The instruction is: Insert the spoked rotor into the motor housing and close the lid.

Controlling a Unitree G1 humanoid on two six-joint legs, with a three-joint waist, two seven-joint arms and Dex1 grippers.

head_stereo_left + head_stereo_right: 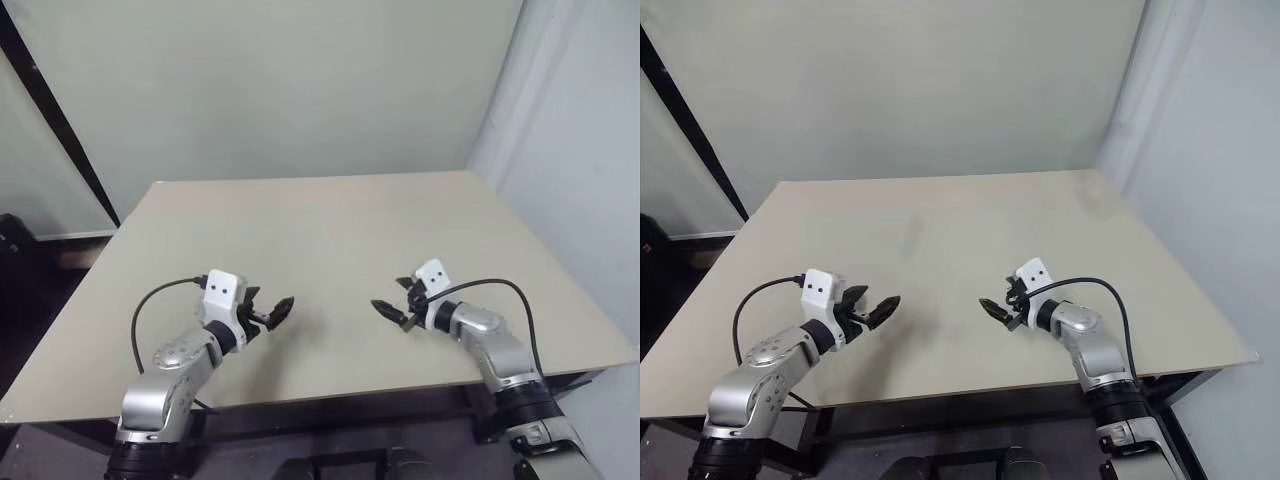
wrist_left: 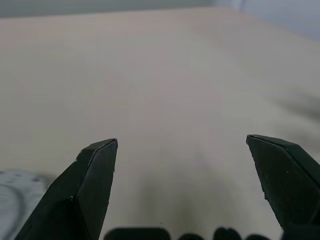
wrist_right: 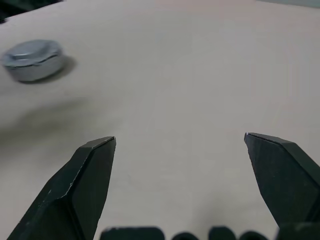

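Table: a wide rectangular table with a plain beige top [image 1: 320, 215] is seen in front of pale walls; its far half is bare board.

Left gripper: the left gripper [image 1: 277, 312] is held just above the near left part of the table, pointed toward the middle and slightly downward. Its two black fingers [image 2: 87, 190] stand spread wide apart, released, with only bare beige surface between them. Nothing is grasped.

Right gripper: the right gripper [image 1: 388, 306] is held just above the near right part of the table, pointed left toward the other gripper. Its black fingers [image 3: 85, 185] are likewise parted wide and nothing is held between them. The two grippers face each other, well apart.

Task's thing: a round pale grey metal disc [image 3: 34, 60] is seen in the right wrist view, lying flat on the table, well apart from the right fingertips, on the side toward which that gripper points, that is, toward the left of the scene. Its upper face is plain pale grey with a slightly raised middle, as of a lid. Whether another part sits beneath it cannot be told.

Unclear item: a blurred whitish-grey shape [image 2: 15, 197] is seen just beside one left finger; what it is cannot be told.

Cables: a black cable [image 1: 140, 320] loops from the left wrist, and another black cable [image 1: 512, 290] arcs over the right forearm.
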